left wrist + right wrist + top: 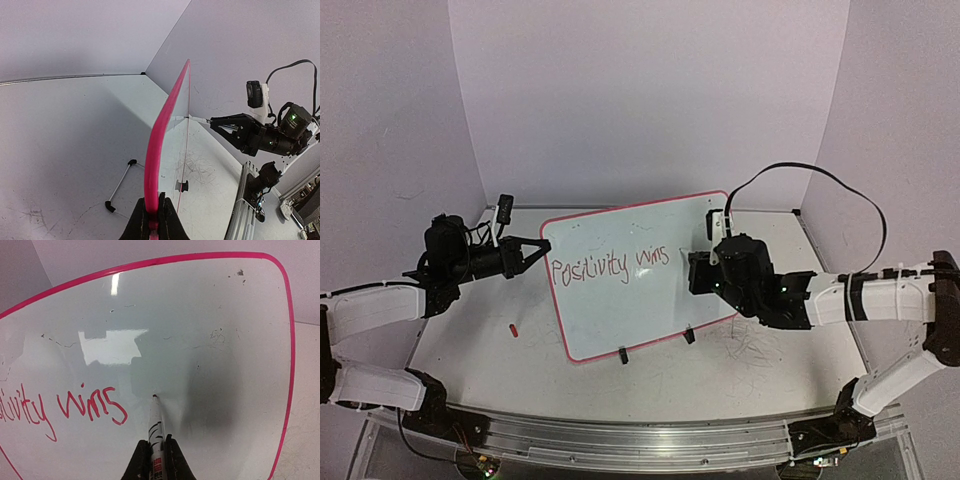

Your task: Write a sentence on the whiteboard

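The whiteboard (620, 320) stands near the middle of the worktop (470, 350), closer to the near edge, leaning back on two black clip feet (623, 355). You see a large glossy white panel with a thin red-pink rim and rounded corners. Faint grey smudges and specks mark its upper right area in the right wrist view.

The sentence (610, 268) runs in one line across the left half of the board, in thin red-purple handwriting. You can read "Positivity wins"; the board to the right of "wins" is blank.

The left gripper (152, 210) pinches the board's left rim, its fingers pressed against both faces of the pink edge.

The right gripper (156, 447) is clamped on a marker (156, 425) with a white barrel and black and red print. The marker tip touches the board just to the right of the "s" in "wins", about level with the letter tops.

A small red item (514, 328) lies on the worktop near the left edge, apart from the board. Grey scribble marks (750, 345) show on the worktop beside the board's right foot.
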You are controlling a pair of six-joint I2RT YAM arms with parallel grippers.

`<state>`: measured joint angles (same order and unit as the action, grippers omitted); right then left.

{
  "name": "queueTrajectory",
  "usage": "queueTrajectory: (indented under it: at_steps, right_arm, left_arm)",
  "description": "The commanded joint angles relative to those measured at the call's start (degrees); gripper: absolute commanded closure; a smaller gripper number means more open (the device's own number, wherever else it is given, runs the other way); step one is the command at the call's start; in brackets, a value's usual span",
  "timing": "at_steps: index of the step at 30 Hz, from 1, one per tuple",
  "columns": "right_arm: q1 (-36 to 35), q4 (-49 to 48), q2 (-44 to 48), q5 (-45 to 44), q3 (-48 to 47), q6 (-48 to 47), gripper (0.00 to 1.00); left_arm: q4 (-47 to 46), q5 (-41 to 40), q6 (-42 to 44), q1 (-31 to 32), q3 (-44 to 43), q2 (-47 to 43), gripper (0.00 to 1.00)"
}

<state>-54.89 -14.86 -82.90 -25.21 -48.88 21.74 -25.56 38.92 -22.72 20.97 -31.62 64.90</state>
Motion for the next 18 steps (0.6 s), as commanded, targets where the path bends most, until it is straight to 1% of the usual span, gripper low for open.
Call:
queueTrajectory:
  at_steps: [1,9,18]
  right_arm:
    - [0.53,-2.03,-1.08,-1.36,-2.1,0.57,1.0]
    - [0.51,-3.06,-2.5,1.18,-3.25,-2.36,1.0]
    - [-0.21,-0.79,-0.64,3.77,-1.07,-0.1,1.0]
  left_arm:
    - [0.17,0.33,3.04,0.69,-0.82,0.4,1.0]
    - [0.17,0.28,3.19,0.68,-0.9,0.61,1.0]
    - [0.17,0.23,3.16,0.65,-0.82,0.72,1.0]
